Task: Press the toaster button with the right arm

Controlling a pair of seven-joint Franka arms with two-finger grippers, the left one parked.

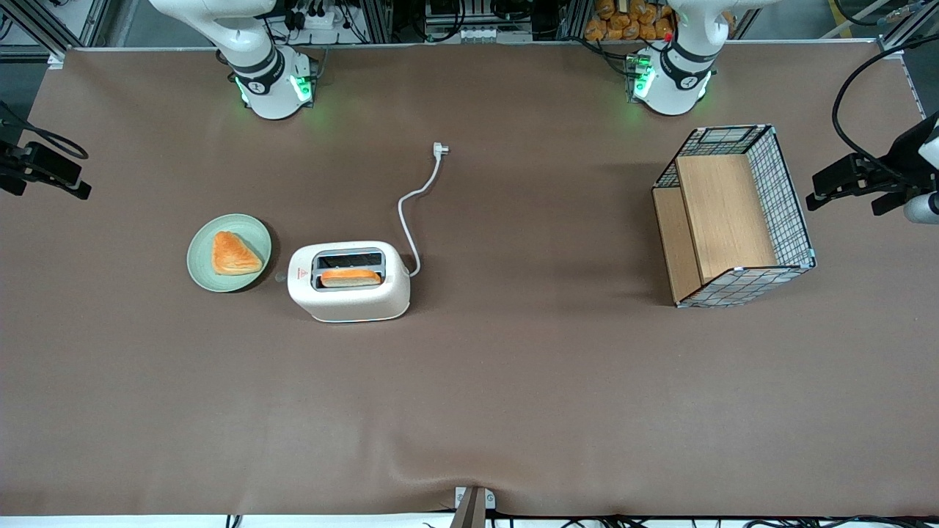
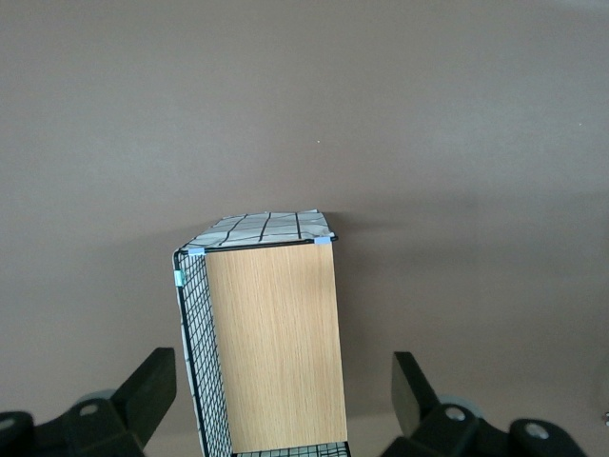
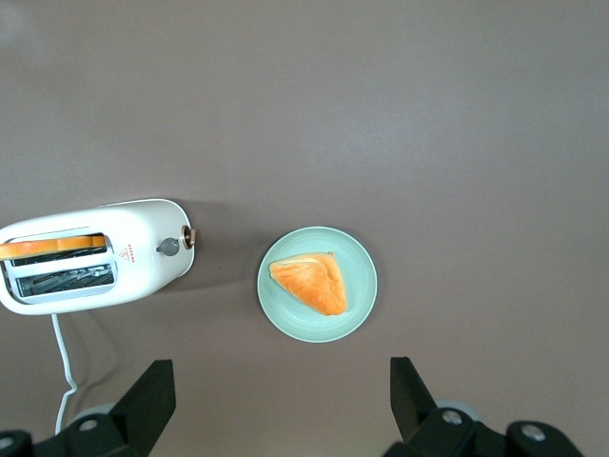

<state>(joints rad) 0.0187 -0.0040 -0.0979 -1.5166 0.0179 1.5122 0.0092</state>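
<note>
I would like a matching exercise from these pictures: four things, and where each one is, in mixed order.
Things:
1. bread slice
2. pastry
3. gripper
4. toaster button

Places:
A. on the green plate
B. on the toaster's narrow end, facing the plate
C. in the toaster slot nearer the front camera
D. high above the table, open

Pairs: 1-C, 2-A, 3-D, 4-B

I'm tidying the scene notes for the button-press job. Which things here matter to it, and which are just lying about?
Belong to the job:
- toaster, bread in one slot
- toaster button on its narrow end facing the plate
- right arm's gripper, open, high above the plate

Lying about:
- green plate with a triangular pastry
- wire basket with wooden shelf, toward the parked arm's end
</note>
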